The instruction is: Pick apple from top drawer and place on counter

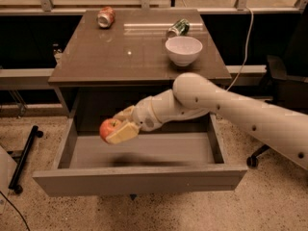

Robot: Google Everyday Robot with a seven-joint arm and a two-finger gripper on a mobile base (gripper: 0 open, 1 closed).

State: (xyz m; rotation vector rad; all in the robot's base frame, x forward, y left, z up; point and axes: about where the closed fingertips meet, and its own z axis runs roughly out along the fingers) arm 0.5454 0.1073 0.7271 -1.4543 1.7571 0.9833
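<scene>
The red apple (109, 127) with a yellowish patch is held between the fingers of my gripper (118, 127). The gripper is shut on it and holds it in the air above the left part of the open top drawer (144, 177). The drawer is pulled out and its grey inside shows only the arm's shadow. The counter (120, 52) is the glossy brown top of the cabinet, behind and above the gripper. My white arm reaches in from the right.
On the counter stand a white bowl (183, 50) at the right, a crushed red can (105, 17) at the back left and a green can (177, 28) at the back right. A black bar (25, 158) lies on the floor at left. A chair base (255, 159) is at right.
</scene>
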